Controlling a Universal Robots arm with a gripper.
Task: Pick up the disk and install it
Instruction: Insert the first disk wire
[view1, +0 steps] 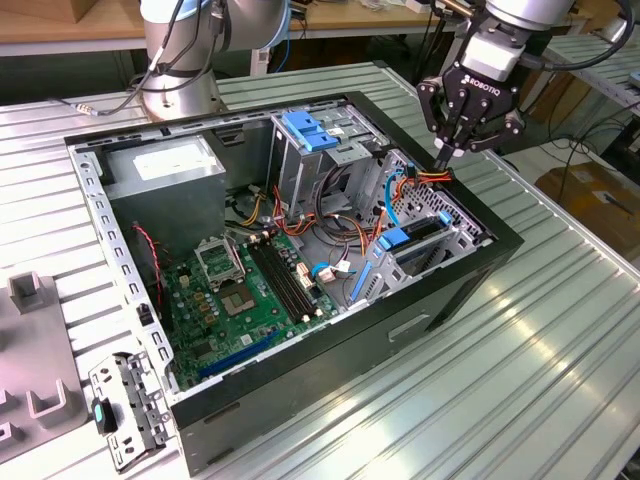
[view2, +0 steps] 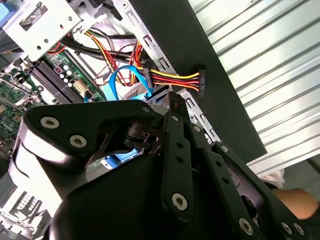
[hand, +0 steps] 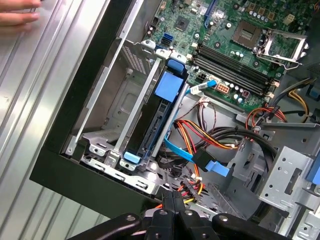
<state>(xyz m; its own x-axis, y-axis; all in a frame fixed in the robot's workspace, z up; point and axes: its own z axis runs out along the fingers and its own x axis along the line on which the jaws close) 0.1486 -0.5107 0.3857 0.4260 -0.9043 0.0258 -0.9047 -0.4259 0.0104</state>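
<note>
Gripper (view1: 446, 155) closed, fingers pressed together, nothing seen between them. It hangs over the far right edge of the open computer case (view1: 300, 400), as the exterior view shows it. The tips sit just above a black power plug (view1: 446, 176) with red, yellow and black wires. I can't tell whether they touch.

In the second wrist view the plug (view2: 201, 82) lies loose on the black case rim, just beside the fingertip (view2: 172, 105). In the first wrist view the closed gripper (hand: 173, 197) is near the same wire bundle (hand: 192, 187).

The disk (view1: 425, 232) is not in the gripper. It stands on edge in the metal drive bay, in the case corner at the exterior view's right, just below the gripper. Its blue carrier tab (view1: 395, 238) shows at the end. In the first wrist view the disk (hand: 159, 117) sits between the bay rails, with a blue tab (hand: 170, 85) at the motherboard end. A blue flat cable (hand: 176, 150) runs just beside the bay.

The motherboard (view1: 250, 290) covers part of the case floor. The case rests on a ribbed metal table (view1: 520, 380). A small metal bracket (view1: 125, 405) lies on the table outside the case, at the exterior view's left. A person's hand (hand: 17, 15) rests on the table, well apart from the gripper.
</note>
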